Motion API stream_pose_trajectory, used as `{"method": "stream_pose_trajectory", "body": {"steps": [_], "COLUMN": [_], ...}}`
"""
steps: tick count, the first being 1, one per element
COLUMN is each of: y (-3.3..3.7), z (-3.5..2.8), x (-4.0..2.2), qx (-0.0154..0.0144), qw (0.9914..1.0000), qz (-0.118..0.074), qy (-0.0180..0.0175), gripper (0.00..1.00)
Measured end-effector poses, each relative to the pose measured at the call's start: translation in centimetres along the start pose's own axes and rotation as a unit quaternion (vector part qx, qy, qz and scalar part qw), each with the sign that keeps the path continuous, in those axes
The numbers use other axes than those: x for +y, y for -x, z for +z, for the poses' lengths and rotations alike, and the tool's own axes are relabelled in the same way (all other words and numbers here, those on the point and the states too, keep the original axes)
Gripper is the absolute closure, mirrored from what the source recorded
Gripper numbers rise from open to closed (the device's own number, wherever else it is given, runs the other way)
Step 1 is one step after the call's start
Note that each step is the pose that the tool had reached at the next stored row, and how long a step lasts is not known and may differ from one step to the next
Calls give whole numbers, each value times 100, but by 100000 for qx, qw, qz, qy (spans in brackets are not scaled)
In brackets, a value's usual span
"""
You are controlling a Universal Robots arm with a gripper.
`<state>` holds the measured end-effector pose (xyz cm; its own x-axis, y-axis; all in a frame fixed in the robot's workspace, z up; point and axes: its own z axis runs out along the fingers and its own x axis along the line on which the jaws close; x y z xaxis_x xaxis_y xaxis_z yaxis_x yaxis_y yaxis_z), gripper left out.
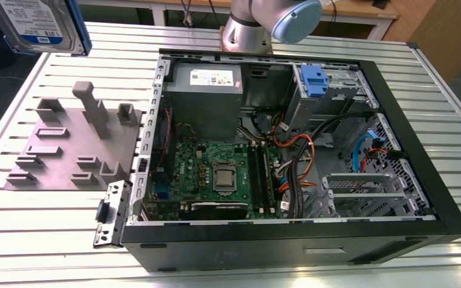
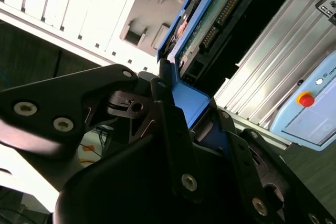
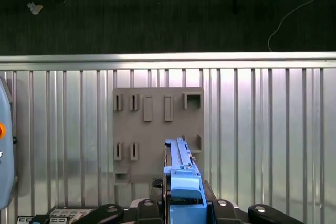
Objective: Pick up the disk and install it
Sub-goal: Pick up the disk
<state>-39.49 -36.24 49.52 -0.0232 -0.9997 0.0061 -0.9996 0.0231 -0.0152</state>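
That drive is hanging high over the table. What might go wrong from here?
The gripper holds the disk by its blue edge, high above the table; if the grip slips, it might fall onto the grey holder plate. The open computer case is crowded with loose cables, which may snag the disk going in.

Blue-railed disk (image 3: 181,162) seen edge-on, clamped in the black gripper (image 3: 184,205), hanging over a grey slotted fixture plate (image 3: 157,132), plate lying on a ribbed aluminium table (image 3: 262,129), dark floor (image 3: 131,19) beyond the table's far edge.
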Motion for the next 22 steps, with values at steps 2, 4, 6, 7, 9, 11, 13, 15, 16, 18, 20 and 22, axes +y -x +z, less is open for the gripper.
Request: {"method": "stream_pose_trajectory", "body": {"steps": [2, 4, 6, 7, 9, 11, 13, 15, 16, 18, 20, 22], "y": [1, 2, 2, 2, 3, 2, 2, 2, 2, 0, -8, -23], "z": [0, 1, 2, 1, 2, 2, 1, 2, 1, 2, 2, 1], "x": [-35, -68, -91, -100, -105, -108, -108, -108, -108, -108, -108, -109], "qx": [2, -1, -2, 2, 0, 3, 4, 5, 4, 4, 14, 27], "qw": [100000, 100000, 100000, 100000, 100000, 100000, 100000, 100000, 100000, 100000, 100000, 100000], "qz": [-1, -2, 1, 0, 8, 0, 0, 1, 1, -3, -8, -5], "qy": [1, -5, -4, 0, -4, -1, 1, -1, 1, -3, 1, 3], "gripper": [64, 64, 64, 64, 64, 64, 64, 64, 64, 64, 64, 64]}}
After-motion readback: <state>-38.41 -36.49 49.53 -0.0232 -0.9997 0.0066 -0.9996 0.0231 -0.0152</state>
